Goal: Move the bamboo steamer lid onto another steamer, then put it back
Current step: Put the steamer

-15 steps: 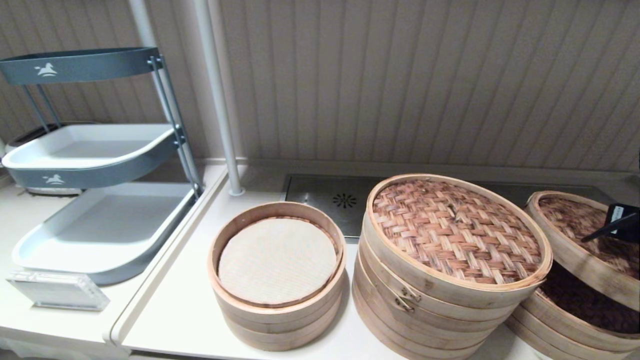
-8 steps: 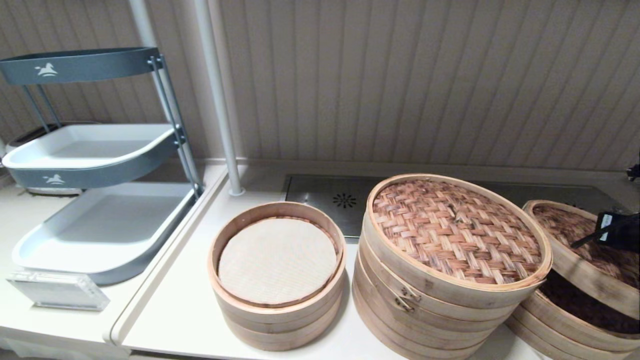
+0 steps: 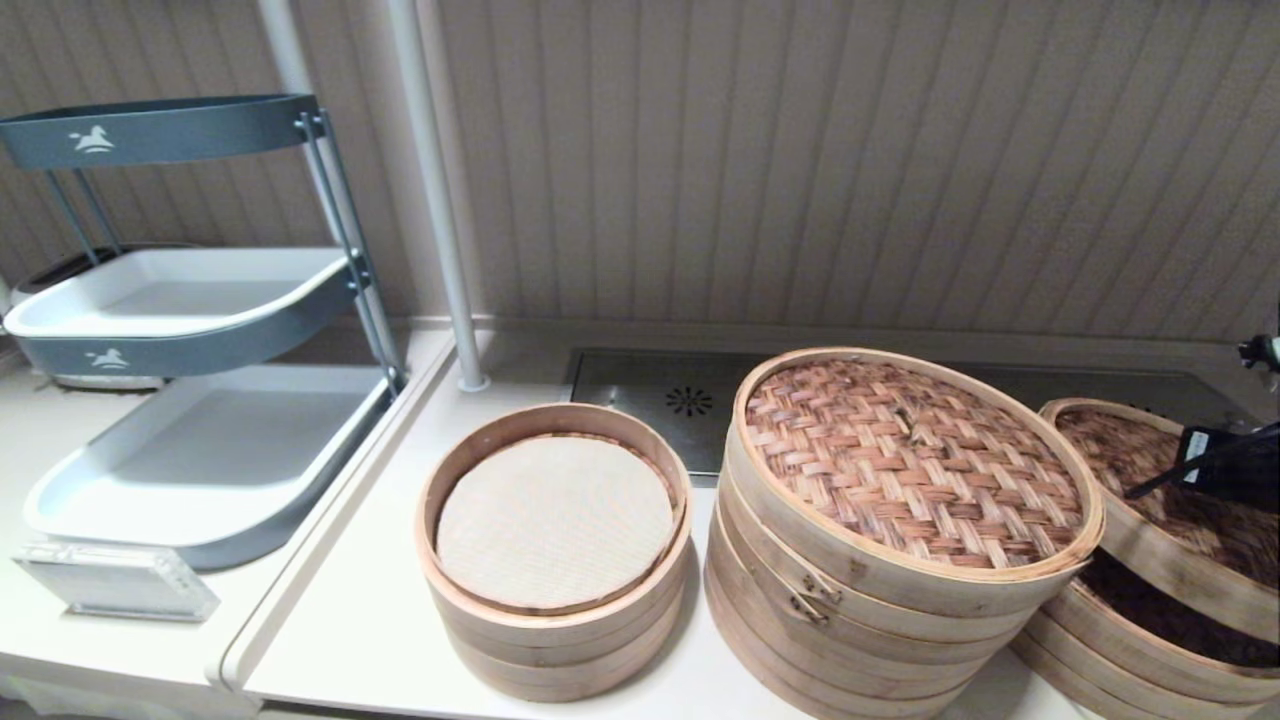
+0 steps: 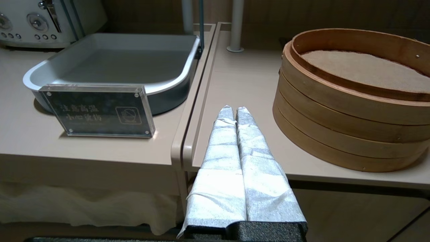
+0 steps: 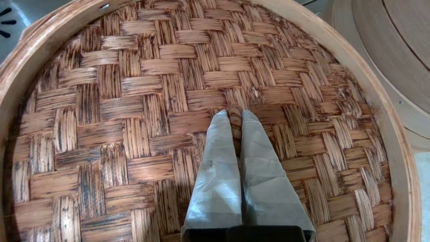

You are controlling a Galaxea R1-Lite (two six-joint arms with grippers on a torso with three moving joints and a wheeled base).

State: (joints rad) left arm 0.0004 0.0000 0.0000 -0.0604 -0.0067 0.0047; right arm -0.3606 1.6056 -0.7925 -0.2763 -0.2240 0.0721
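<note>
The bamboo steamer lid (image 3: 1120, 450) (image 5: 134, 117), with its pale rim and dark woven top, hangs tilted at the far right, clear of the lower stack with darker weave (image 3: 1150, 620). My right gripper (image 3: 1150, 485) (image 5: 235, 114) is shut on the lid's small centre knot. The lid's left edge is close to another steamer (image 3: 880, 580), the tall wide stack with a tan-reddish woven lid (image 3: 910, 460). My left gripper (image 4: 231, 109) is parked, shut and empty, over the table's front edge beside the smaller steamer.
The smaller steamer with a white cloth liner (image 3: 555, 520) (image 4: 352, 111) stands left of the tall stack. A grey tiered tray rack (image 3: 200, 440), an acrylic sign (image 3: 110, 580), a white pole (image 3: 440, 220) and a drain grille (image 3: 690, 400) lie left and behind.
My right gripper has carried the lid lower and slightly left, towards the tall stack. The left arm has not moved.
</note>
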